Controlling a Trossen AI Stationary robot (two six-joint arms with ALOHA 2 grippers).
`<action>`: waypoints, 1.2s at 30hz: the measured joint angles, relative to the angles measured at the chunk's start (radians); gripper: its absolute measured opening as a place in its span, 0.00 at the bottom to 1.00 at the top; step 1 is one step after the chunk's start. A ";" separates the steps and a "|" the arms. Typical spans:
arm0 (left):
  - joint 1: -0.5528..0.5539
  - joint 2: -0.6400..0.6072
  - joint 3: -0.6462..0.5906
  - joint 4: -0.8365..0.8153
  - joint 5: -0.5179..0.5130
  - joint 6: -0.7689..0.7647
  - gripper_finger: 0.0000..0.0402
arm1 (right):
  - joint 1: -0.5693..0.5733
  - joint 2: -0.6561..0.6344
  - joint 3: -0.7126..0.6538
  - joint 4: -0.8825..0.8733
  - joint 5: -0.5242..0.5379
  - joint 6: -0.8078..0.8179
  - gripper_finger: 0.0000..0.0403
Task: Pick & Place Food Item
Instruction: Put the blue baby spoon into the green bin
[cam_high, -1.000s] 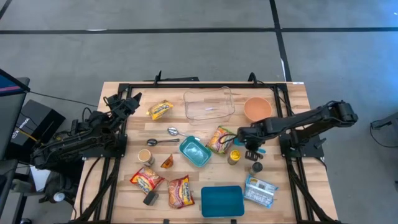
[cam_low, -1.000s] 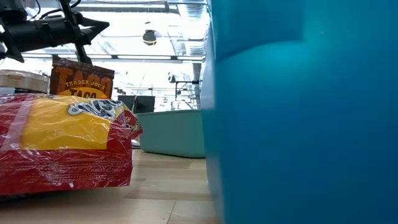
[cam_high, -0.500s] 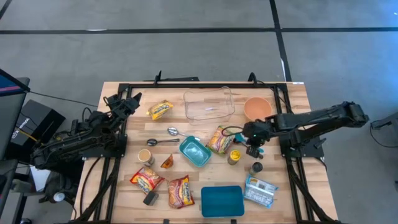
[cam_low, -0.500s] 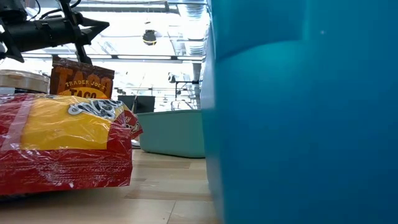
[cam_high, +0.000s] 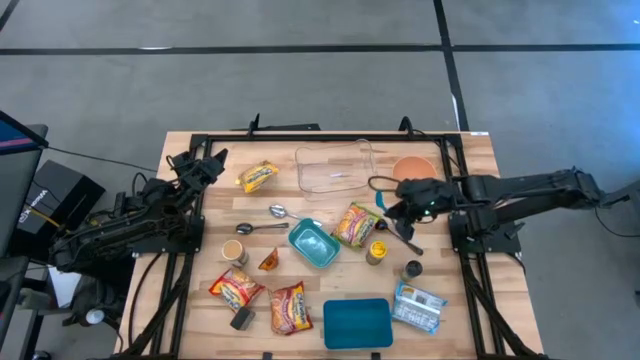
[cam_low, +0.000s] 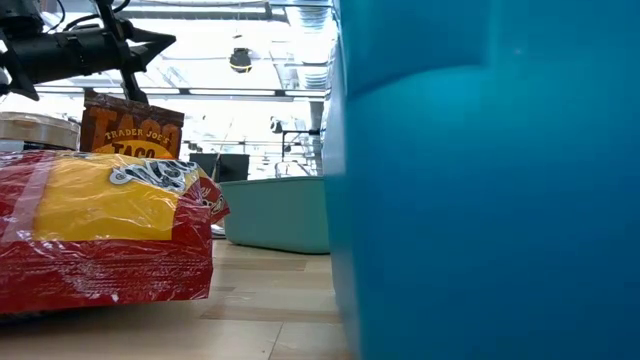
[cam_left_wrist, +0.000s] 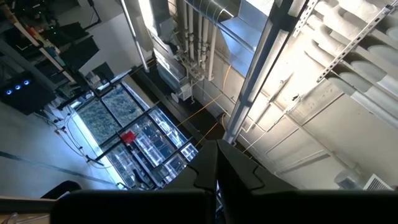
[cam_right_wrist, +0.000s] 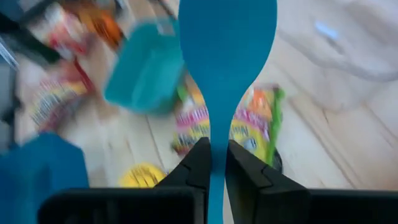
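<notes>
My right gripper (cam_high: 400, 208) hangs above the table's middle right, slanting down, shut on a blue spatula (cam_right_wrist: 227, 56). The spatula's blade sticks out past the fingers, over a colourful snack bag (cam_high: 354, 224) that lies flat between a teal bowl (cam_high: 313, 243) and a yellow-lidded jar (cam_high: 377, 250). My left gripper (cam_high: 215, 160) waits shut at the table's far left, pointing upward; its wrist view shows the shut fingers (cam_left_wrist: 216, 180) against the ceiling. My right gripper pinches the spatula's narrow handle (cam_right_wrist: 216, 163) between its two fingers. The handle runs along the fingers, and the broad blade (cam_right_wrist: 227, 37) stands out ahead of them. The fingers slant down toward the table's left. The spatula is lifted clear of the table.
At the far side stand a clear container (cam_high: 336, 167) and an orange bowl (cam_high: 412, 170). Near the front lie ramen packets (cam_high: 236, 288), a teal box (cam_high: 357, 322) and a blue-white packet (cam_high: 418, 306). A small dark jar (cam_high: 412, 269), a spoon (cam_high: 278, 211) and a yellow packet (cam_high: 258, 176) lie around.
My right gripper has risen with the blue spatula and drawn back a little toward the table's far edge. It has tipped from pointing steeply down to a shallower slant. The spatula has stayed between its fingers.
</notes>
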 joint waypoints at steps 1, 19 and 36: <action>0.000 0.000 0.000 0.000 0.000 0.000 0.01 | -0.007 -0.008 0.000 0.018 0.000 0.003 0.06; 0.000 0.006 0.021 0.059 -0.012 -0.080 0.01 | -0.094 0.053 0.099 0.201 0.000 -0.031 0.05; -0.217 0.496 0.410 -0.090 0.153 0.008 0.00 | -0.092 0.395 0.453 -0.120 0.018 -0.137 0.05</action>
